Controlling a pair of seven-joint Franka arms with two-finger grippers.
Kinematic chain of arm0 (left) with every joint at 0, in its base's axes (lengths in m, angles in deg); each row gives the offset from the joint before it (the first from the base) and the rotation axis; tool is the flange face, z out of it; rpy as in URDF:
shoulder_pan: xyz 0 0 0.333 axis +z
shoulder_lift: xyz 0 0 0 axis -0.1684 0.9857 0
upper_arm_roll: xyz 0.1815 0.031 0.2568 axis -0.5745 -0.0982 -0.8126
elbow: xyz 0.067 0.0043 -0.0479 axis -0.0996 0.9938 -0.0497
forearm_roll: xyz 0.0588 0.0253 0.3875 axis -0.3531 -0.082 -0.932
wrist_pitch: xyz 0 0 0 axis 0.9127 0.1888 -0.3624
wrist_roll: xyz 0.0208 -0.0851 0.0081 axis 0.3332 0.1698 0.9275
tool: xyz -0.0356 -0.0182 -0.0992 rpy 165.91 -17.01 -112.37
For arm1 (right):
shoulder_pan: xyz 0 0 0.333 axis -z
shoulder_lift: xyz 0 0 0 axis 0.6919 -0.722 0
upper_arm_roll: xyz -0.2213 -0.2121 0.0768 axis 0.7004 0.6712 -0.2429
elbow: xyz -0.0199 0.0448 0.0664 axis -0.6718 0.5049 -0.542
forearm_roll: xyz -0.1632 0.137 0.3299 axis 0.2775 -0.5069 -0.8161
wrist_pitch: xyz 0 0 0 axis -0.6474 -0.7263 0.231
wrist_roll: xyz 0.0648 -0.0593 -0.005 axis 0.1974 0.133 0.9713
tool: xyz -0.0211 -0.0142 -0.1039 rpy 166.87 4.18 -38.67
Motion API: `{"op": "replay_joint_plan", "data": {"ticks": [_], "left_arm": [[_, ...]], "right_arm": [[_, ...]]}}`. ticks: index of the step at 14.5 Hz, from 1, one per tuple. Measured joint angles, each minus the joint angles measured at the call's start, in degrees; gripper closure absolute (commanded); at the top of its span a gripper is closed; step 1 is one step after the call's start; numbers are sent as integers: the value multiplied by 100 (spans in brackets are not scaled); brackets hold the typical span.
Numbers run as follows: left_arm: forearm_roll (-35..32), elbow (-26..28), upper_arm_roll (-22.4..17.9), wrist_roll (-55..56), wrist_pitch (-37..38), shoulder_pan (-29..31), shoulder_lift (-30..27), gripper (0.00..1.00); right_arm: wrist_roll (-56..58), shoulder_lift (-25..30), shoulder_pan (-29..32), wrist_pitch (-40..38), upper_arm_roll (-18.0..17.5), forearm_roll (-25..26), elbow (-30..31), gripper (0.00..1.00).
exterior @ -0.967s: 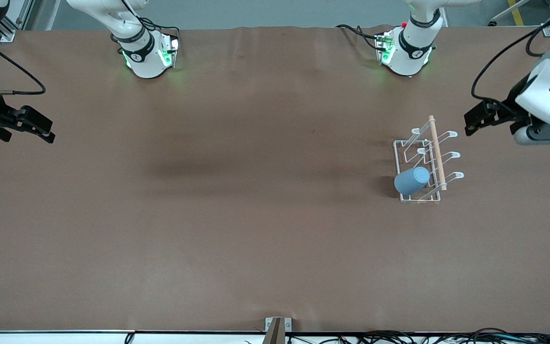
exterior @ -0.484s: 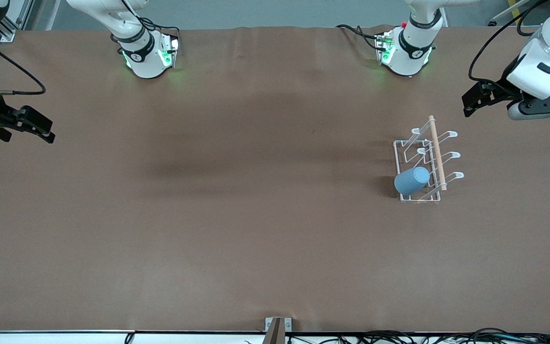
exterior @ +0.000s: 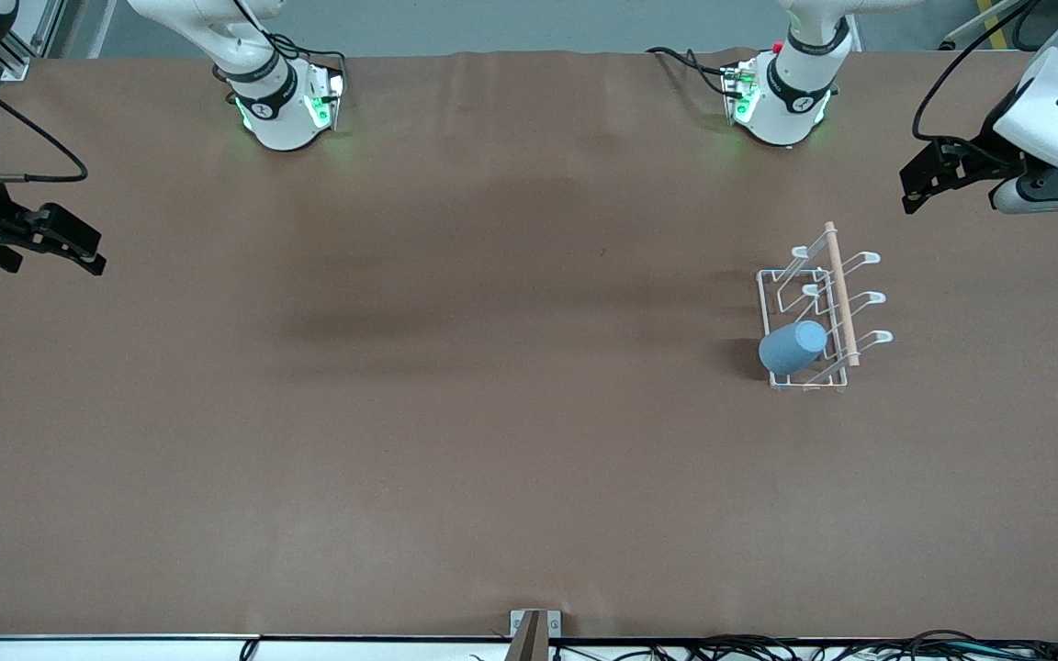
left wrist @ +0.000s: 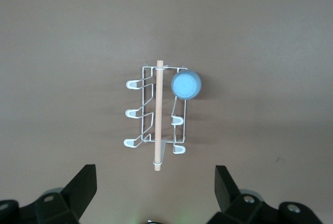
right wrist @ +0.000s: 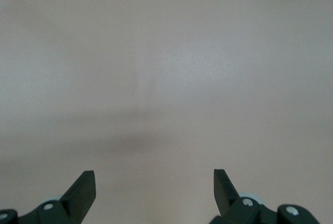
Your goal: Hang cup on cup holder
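Left hand (exterior: 917, 188) lifted away, spread wide, empty

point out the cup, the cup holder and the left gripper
cup (exterior: 793, 346), front view, on its blue side wall
cup holder (left wrist: 157, 114), left wrist view, on its wooden rod
left gripper (exterior: 920, 183), front view, midway between its fingertips

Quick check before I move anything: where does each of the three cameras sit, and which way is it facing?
Front view: high across the table, facing both bases; shows the cup hung on the cup holder, the left gripper and the right gripper.
Left wrist view: looks down on the holder and cup, own open fingers showing.
Right wrist view: looks down at the table, own open fingers showing.
Front and left wrist views share cup and holder.
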State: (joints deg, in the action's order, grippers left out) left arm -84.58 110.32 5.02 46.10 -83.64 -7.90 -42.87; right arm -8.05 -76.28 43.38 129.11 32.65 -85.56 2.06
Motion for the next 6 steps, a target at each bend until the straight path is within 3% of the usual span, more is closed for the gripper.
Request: {"op": "replay_joint_plan", "data": {"ticks": [6], "left_arm": [[155, -32, 2, -1, 0, 1, 42, 0]], "right_arm": [[0, 0, 0, 0, 4, 0, 0, 0]]}}
